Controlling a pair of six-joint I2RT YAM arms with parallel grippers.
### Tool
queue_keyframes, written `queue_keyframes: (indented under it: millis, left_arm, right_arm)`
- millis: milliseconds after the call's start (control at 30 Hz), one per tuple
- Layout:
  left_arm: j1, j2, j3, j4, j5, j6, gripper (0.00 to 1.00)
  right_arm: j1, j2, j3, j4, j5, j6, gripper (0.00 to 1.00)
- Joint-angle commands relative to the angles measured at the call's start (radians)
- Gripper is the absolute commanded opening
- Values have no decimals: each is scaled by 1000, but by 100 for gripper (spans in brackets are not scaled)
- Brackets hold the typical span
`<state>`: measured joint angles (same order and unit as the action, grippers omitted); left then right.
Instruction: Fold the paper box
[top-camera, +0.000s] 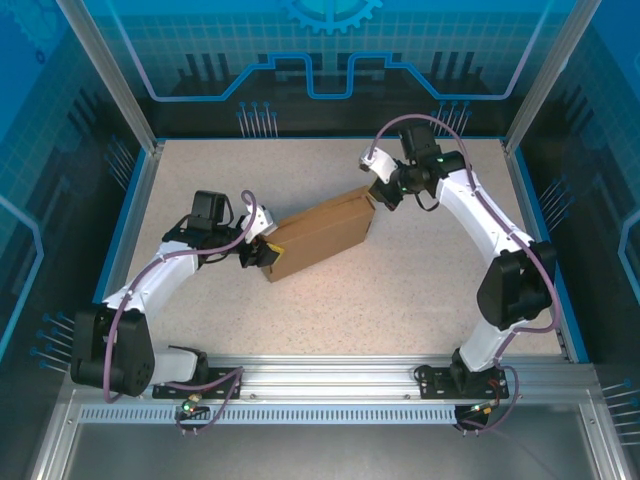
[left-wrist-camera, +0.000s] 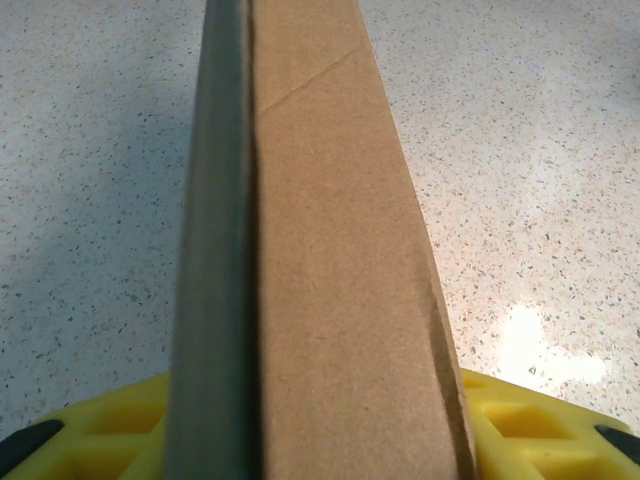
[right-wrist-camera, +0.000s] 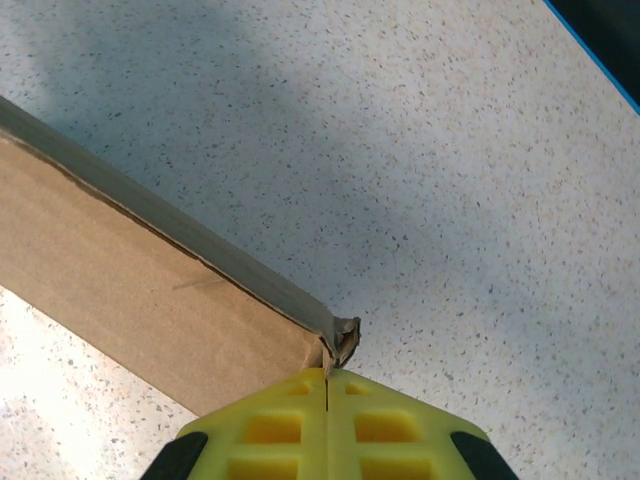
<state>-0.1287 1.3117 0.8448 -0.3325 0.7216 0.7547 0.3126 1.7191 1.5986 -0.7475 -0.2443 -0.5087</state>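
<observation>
The paper box (top-camera: 318, 236) stands slanted in the middle of the desk (top-camera: 430, 290), opened up into a slim brown shape. My left gripper (top-camera: 262, 250) pinches its near left end, and the cardboard stands between my two yellow fingers (left-wrist-camera: 110, 440). I think I hold it there so the box cannot slide away. My right gripper (top-camera: 381, 192) is at the far right corner of the box. It is pressed together, and its tips touch the little bent corner. I cannot tell if a bit of card is caught in between. I think that corner needs a tuck so the box closes neatly. If I push too hard, it could crumple.
</observation>
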Motion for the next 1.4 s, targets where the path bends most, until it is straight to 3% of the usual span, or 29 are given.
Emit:
queue_keyframes:
  millis: [0,233,533,1167,1367]
  left_arm:
    - [8,9,29,64,30,-14,44]
    - [6,17,29,64,14,-20,45]
    - [6,26,31,64,2,-22,45]
    - [6,27,30,61,-19,-20,45]
    - [5,27,30,63,-17,-22,45]
  right_arm:
    - [43,3,10,-42,54,161,3]
    - [74,16,-5,-38,125,323,4]
    - [72,-5,-33,-15,134,395,3]
    - [57,20,88,-130,120,406,3]
    - [48,31,55,-112,145,402,3]
